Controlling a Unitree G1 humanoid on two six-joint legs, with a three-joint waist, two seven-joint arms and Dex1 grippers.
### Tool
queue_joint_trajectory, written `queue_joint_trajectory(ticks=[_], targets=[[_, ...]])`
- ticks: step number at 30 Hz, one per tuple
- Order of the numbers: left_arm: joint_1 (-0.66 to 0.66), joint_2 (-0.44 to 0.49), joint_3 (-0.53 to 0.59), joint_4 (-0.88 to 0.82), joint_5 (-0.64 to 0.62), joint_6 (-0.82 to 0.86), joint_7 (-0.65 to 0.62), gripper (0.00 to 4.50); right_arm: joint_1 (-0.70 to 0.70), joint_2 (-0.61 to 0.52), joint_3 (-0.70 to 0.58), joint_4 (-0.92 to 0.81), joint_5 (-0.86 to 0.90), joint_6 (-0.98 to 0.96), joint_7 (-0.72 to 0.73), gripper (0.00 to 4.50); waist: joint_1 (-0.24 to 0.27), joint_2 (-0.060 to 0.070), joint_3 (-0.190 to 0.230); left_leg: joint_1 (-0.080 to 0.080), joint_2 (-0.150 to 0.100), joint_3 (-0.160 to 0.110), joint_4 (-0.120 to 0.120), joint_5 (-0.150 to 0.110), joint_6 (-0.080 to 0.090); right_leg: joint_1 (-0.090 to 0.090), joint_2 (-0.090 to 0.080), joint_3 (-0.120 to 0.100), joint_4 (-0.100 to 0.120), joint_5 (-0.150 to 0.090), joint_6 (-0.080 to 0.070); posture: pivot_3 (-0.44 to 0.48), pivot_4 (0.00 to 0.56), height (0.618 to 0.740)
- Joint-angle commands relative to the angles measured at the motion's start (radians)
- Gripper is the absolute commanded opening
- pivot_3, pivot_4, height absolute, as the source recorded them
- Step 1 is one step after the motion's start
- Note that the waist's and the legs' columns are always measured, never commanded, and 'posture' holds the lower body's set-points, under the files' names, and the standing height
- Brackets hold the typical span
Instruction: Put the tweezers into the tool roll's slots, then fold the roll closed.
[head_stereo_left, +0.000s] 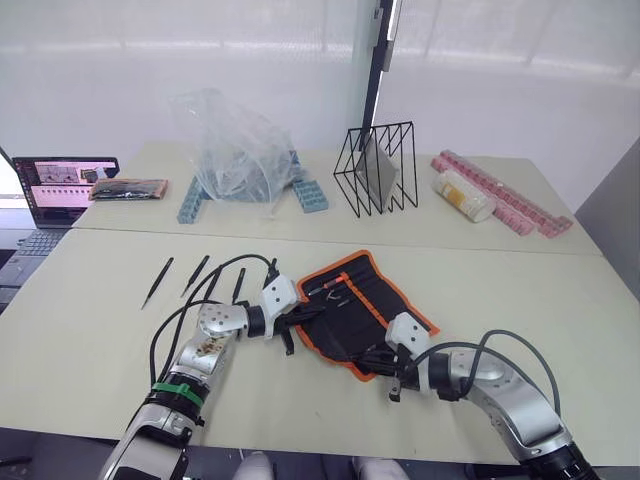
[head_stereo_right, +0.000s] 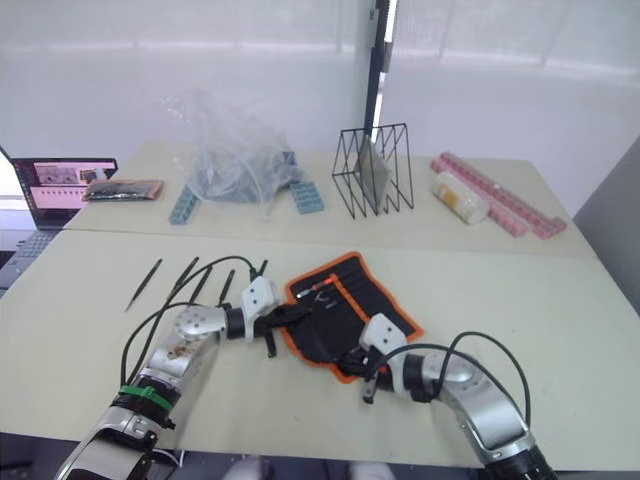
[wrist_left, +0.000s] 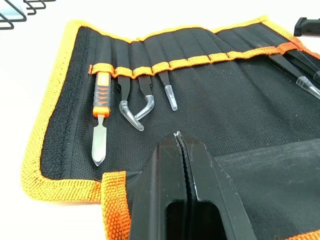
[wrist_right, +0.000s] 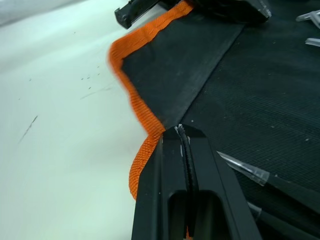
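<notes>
The left hand had its fingers pressed together with nothing between them, its tips resting on the tool roll at the roll's left edge. The right hand was likewise pinched together, over the near orange border, with no tweezer visibly held.

The roll lay open and flat on the worktop, inner face up. In the left wrist view its slots already held an orange-handled tool and three pieces with clear tip guards; more capped points showed at the far end of the row. Whether these counted among the task's tweezers could not be told.

Outward to the left, several loose tweezers lay on the bare worktop, well apart from the roll, some partly hidden behind the left arm's cables.

Judged from this, the loading was at most partway done: the loose tweezers were yet to be slotted and the folding had not begun.
</notes>
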Motion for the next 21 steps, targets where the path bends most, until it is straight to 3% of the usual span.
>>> queue_joint_trajectory(ticks=[1,7,11,12,13,17,21], targets=[[0.02,0.055,0.059,-0.122,-0.055,0.105,-0.028,0.04,-0.036,-0.004,-0.102,-0.072,0.091,0.022,-0.004,0.0,-0.005,-0.001,0.002,-0.002,0.0,0.0,0.0,0.0,0.0,-0.002,0.0,0.0,0.0,0.003,0.005,0.0,0.15,0.72],[0.08,0.149,0.205,-0.364,-0.242,0.323,-0.047,0.04,-0.057,-0.011,-0.265,-0.143,0.235,0.117,-0.057,0.0,0.002,0.0,0.01,-0.02,0.0,-0.001,-0.002,0.0,0.0,-0.019,0.0,0.0,0.001,0.005,0.006,0.0,0.15,0.72],[0.198,0.249,0.358,-0.401,-0.283,0.369,-0.019,0.04,-0.017,-0.03,-0.392,-0.152,0.285,0.149,-0.109,0.0,0.007,0.001,0.01,-0.027,0.0,-0.001,-0.003,0.0,0.0,-0.026,0.0,0.0,0.001,0.009,-0.001,0.0,0.15,0.72],[0.227,0.267,0.395,-0.4,-0.286,0.369,-0.008,0.01,-0.001,-0.037,-0.417,-0.146,0.287,0.144,-0.118,0.26,0.007,0.001,0.011,-0.027,0.0,-0.001,-0.003,0.0,0.001,-0.026,0.0,0.0,0.0,0.008,-0.002,0.0,0.15,0.72],[0.264,0.29,0.44,-0.396,-0.285,0.365,0.003,0.27,0.02,-0.043,-0.447,-0.134,0.281,0.131,-0.126,0.56,0.008,0.0,0.012,-0.027,0.0,-0.001,-0.003,0.0,0.001,-0.027,-0.001,0.0,0.0,0.008,-0.002,0.0,0.15,0.72],[0.448,0.364,0.703,-0.35,-0.309,0.356,0.047,1.5,0.144,-0.059,-0.616,-0.008,0.235,-0.013,-0.122,1.86,0.008,-0.001,0.013,-0.027,0.0,-0.001,-0.004,0.0,0.0,-0.027,-0.001,0.0,0.0,0.008,-0.002,0.0,0.15,0.72],[0.57,0.398,0.831,-0.273,-0.29,0.297,0.045,2.86,0.206,-0.061,-0.69,0.092,0.219,-0.123,-0.104,3.25,0.006,-0.001,0.016,-0.025,-0.001,0.0,-0.004,0.0,0.0,-0.027,-0.002,0.0,0.0,0.005,0.003,0.0,0.15,0.72]])
